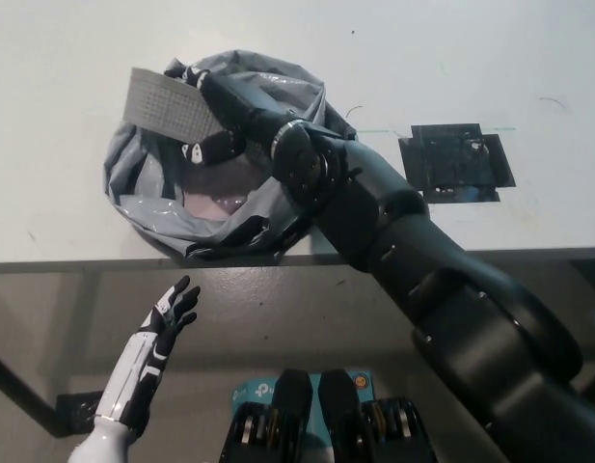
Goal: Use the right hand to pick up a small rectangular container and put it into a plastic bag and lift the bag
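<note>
Container [167, 103], grey w/ a fine grid pattern, was held in the black right hand [220, 111], fingers [212, 147] clamped on its lower edge, tilted over the open mouth of the grey bag [133, 188] & partly overlapping the bag's upper-left rim. Bag sat crumpled on the white table [451, 58] near the front edge, w/ a black tape patch [456, 162] well apart to one side. White left hand [170, 311] hung below the table edge, fingers apart, holding nothing.
</note>
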### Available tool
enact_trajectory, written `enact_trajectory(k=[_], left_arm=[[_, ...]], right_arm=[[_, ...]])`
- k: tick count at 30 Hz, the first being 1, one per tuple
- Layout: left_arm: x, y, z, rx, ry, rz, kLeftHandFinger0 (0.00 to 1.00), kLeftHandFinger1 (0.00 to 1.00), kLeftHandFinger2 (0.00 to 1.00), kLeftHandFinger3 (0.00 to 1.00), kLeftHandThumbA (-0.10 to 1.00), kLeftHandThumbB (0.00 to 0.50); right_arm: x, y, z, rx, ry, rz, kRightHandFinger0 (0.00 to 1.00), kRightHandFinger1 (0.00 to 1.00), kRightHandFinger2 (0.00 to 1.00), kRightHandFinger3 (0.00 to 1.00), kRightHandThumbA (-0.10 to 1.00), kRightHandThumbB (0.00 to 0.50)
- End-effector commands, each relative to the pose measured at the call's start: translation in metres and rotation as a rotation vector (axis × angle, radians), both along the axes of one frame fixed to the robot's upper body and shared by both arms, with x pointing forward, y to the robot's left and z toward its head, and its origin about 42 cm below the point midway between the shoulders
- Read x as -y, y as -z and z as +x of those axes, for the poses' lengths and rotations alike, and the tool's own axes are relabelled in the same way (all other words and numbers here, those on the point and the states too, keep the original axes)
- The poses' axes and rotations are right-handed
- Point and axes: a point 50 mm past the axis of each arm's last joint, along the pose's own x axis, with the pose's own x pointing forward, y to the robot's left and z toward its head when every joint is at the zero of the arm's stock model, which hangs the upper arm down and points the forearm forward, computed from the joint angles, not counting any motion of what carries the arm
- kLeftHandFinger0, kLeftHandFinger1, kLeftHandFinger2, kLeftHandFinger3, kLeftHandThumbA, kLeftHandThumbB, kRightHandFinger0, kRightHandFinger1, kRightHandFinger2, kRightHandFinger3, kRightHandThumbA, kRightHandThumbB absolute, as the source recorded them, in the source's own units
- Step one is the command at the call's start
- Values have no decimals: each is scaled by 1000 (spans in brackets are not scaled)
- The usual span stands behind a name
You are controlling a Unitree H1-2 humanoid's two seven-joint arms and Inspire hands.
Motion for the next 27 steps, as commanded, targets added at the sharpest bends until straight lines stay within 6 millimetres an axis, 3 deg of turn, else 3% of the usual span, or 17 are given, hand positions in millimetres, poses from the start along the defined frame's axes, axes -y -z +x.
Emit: enact_trajectory(k=[1, 6, 8, 10, 11, 12, 13, 14, 15, 23, 27], left_arm=[[-3, -12, 5, 59, 30, 39, 1000, 1000, 1000, 1000, 967, 263], [-3, -15, 7, 64, 30, 47, 1000, 1000, 1000, 1000, 968, 253], [-3, -15, 8, 63, 33, 47, 1000, 1000, 1000, 1000, 969, 257], [-2, -15, 8, 62, 33, 47, 1000, 1000, 1000, 1000, 971, 262], [-2, -15, 9, 66, 34, 52, 1000, 1000, 1000, 1000, 974, 251], [-2, -16, 9, 71, 36, 56, 1000, 1000, 1000, 1000, 976, 246], [-2, -16, 10, 72, 36, 56, 1000, 1000, 1000, 1000, 976, 246], [-2, -16, 10, 73, 36, 54, 1000, 1000, 1000, 1000, 976, 245], [-1, -16, 10, 75, 37, 52, 1000, 1000, 1000, 1000, 976, 243], [-1, -18, 12, 75, 37, 47, 1000, 1000, 1000, 1000, 981, 259], [-1, -19, 13, 84, 40, 49, 1000, 1000, 1000, 1000, 982, 242]], right_arm=[[4, -15, 4, 87, -2, -5, 8, 459, 893, 946, -100, 120], [20, -11, 10, 104, 7, -31, 0, 442, 864, 912, -100, 116], [25, -11, 13, 102, 14, -69, 0, 481, 906, 963, -100, 118], [29, -13, 15, 99, 22, -125, 44, 519, 884, 957, -100, 151], [30, -15, 16, 98, 19, -176, 368, 855, 1000, 1000, 288, 280], [31, -19, 18, 74, 0, -236, 841, 1000, 1000, 1000, 567, 379], [32, -20, 18, 59, -11, -255, 841, 1000, 1000, 1000, 567, 379], [32, -21, 19, 42, -29, -284, 1000, 1000, 1000, 1000, 741, 484], [32, -23, 19, 44, -35, -325, 1000, 1000, 1000, 1000, 798, 497], [28, -35, 19, 34, -64, -335, 1000, 1000, 1000, 1000, 850, 500], [25, -46, 19, 39, -73, -349, 1000, 1000, 1000, 1000, 874, 500]])
